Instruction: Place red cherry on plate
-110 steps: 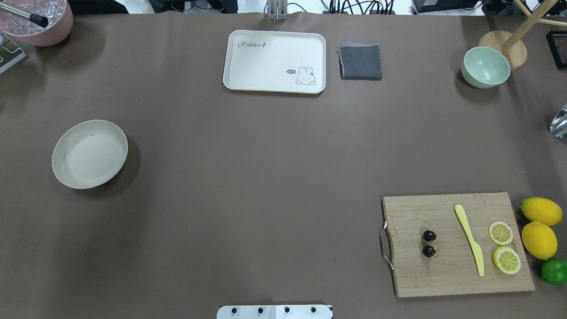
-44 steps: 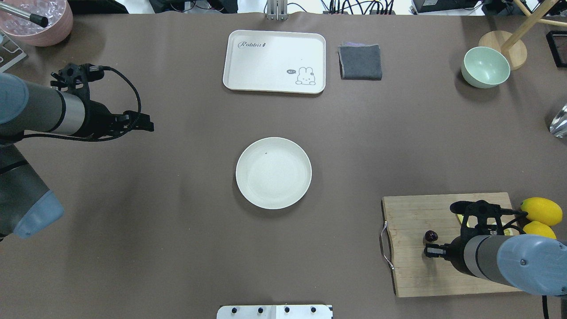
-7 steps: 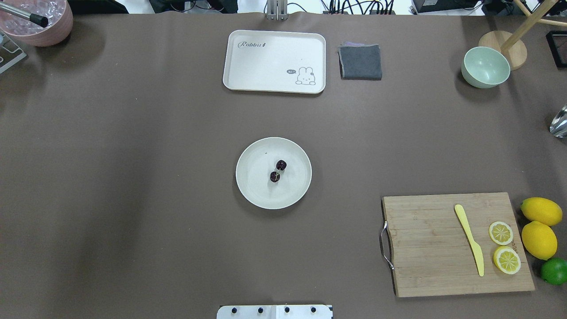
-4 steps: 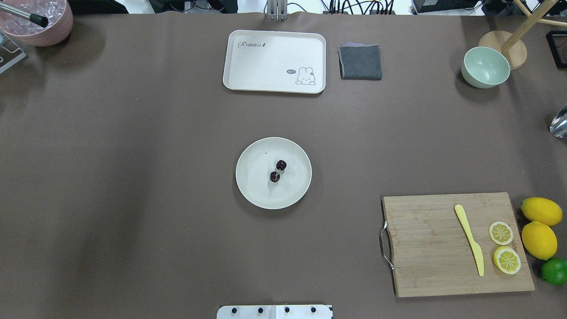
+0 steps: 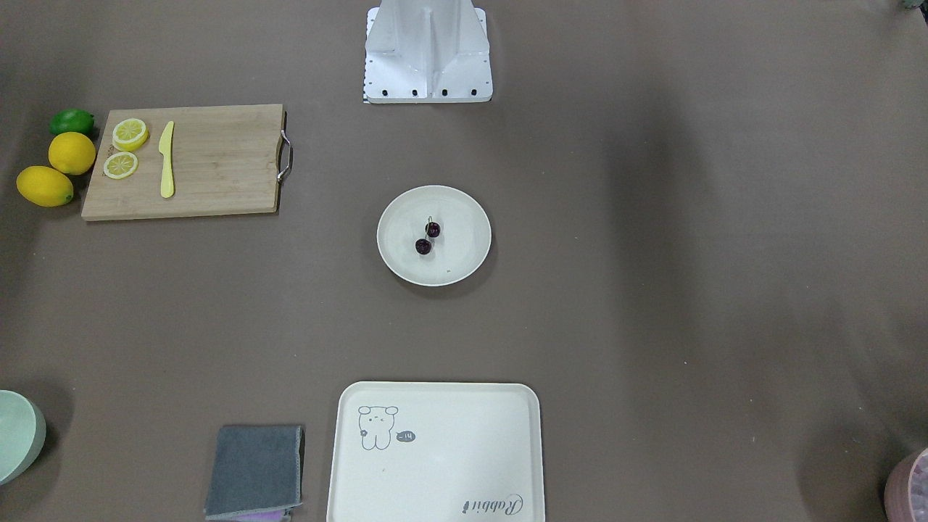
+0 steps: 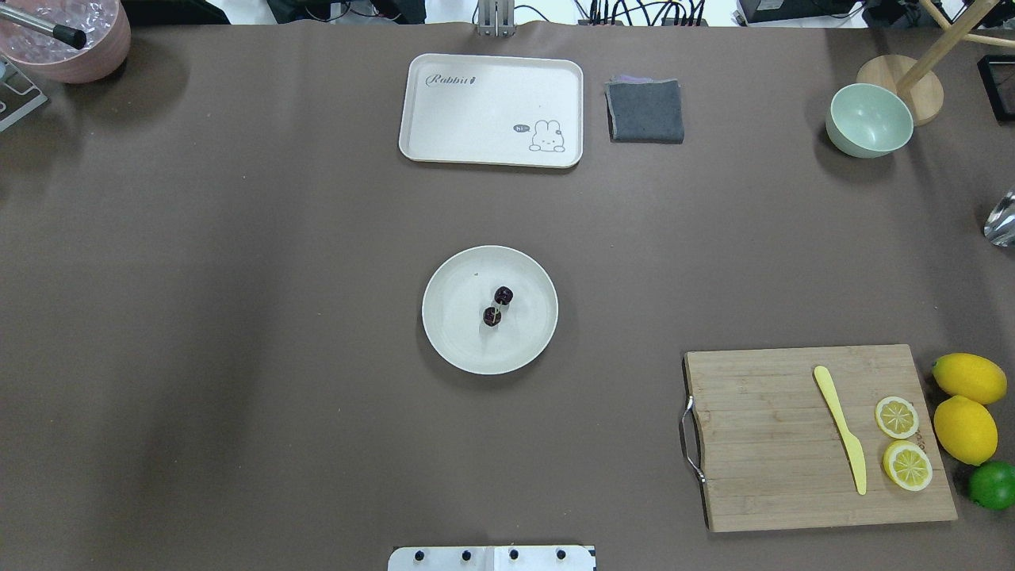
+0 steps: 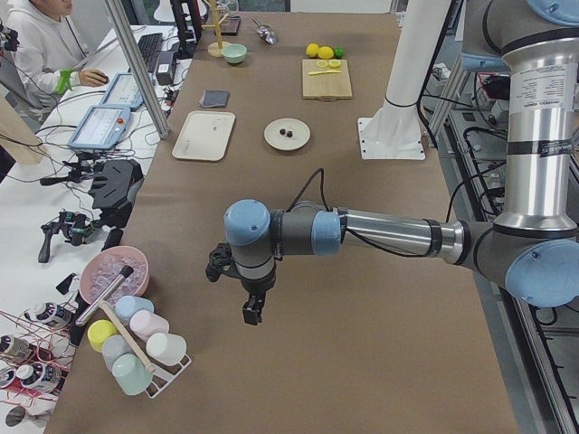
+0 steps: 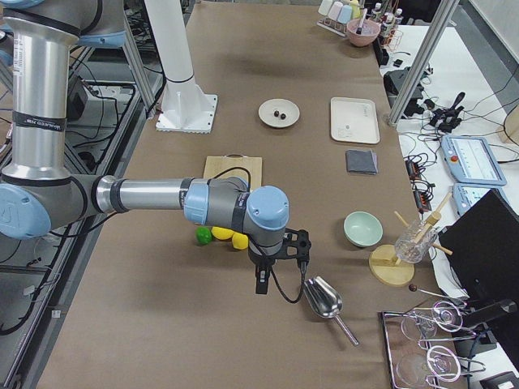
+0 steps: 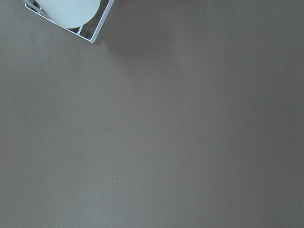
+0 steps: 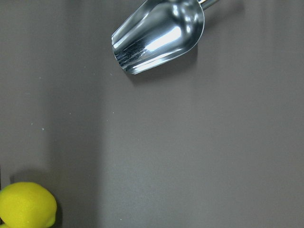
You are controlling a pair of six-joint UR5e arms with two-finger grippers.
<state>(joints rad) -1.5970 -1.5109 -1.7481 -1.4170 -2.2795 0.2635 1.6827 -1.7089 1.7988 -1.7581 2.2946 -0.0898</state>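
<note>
The red cherry [image 6: 503,296], a joined pair of tiny dark glossy fruits, lies inside the round off-white plate [image 6: 456,341] at the table's middle, also as cherry [image 5: 423,246] on plate [image 5: 457,264]. Nothing touches them. Neither arm shows in the overhead or front views. The left gripper [image 7: 253,312] hangs over bare table near the cup rack, far from the plate [image 7: 298,138]. The right gripper [image 8: 261,284] points down beside the metal scoop, far from the plate [image 8: 289,118]. I cannot tell whether either gripper is open or shut.
A wooden cutting board [image 6: 761,476] holds a yellow knife [image 6: 840,428] and lemon slices; lemons [image 6: 964,428] and a lime lie beside it. A cream tray [image 6: 492,111], grey cloth [image 6: 645,111] and green bowl [image 6: 869,120] stand at the back. A metal scoop [image 10: 159,38] lies at the right end.
Nothing on the table has moved in the last second. Earlier, the plate went from the left side to the middle, the cherry left the cutting board for the plate, and both arms left the overhead view.
</note>
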